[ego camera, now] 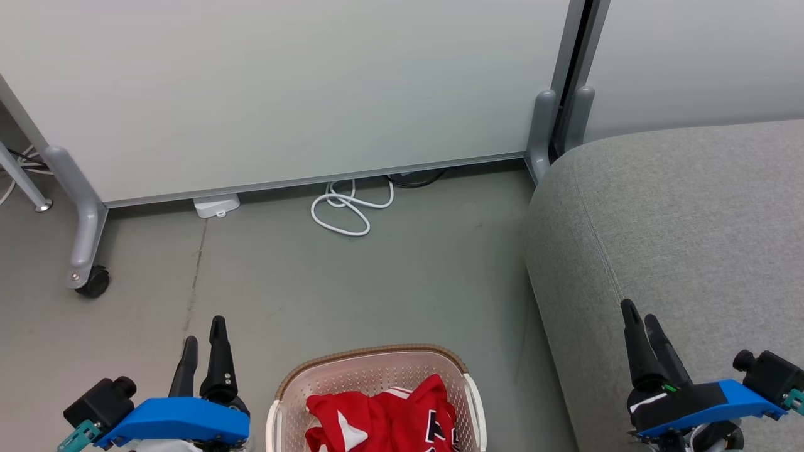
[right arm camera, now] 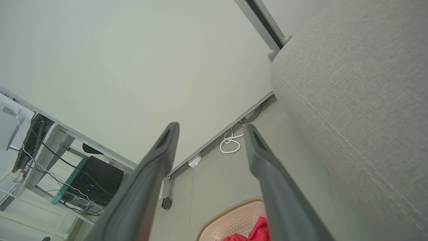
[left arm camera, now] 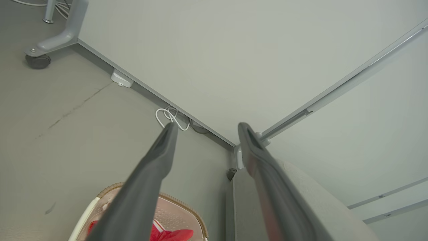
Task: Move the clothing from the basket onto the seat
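Both pairs of fingers are seen spread, nothing pinched. The left gripper (ego camera: pixel 203 333) is held just left of the basket (ego camera: pixel 370 352), the right gripper (ego camera: pixel 639 312) to its right, by the seat (ego camera: pixel 678 220). Inside the basket the clothing (ego camera: pixel 383 417) is heaped. It is judged soft, light and floppy, best pinched at a raised fold.

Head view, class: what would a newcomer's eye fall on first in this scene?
The red clothing heaped in the basket at bottom centre stands out against the dull floor. To the right looms the big grey seat, and a white cable lies looped on the floor by the wall panel.
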